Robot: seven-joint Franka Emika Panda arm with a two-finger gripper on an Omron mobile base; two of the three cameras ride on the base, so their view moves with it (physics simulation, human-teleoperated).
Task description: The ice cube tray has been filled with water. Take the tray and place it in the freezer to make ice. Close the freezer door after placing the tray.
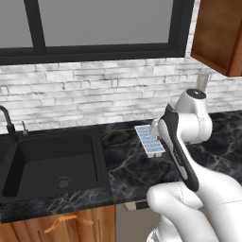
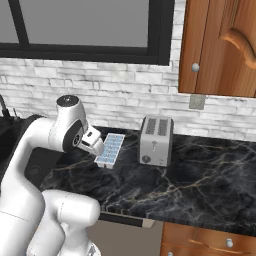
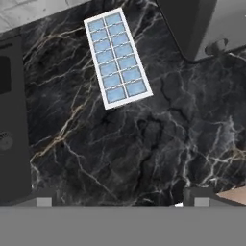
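Toaster (image 2: 156,141) (right base view) flanks ice cube tray (image 2: 110,149).

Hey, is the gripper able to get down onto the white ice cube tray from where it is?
Probably yes: the open gripper hangs over bare black marble counter, with the tray lying unobstructed ahead, apart from the silver toaster.

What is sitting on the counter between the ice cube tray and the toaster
Nothing. In the right base view, bare black marble counter separates the ice cube tray from the toaster.
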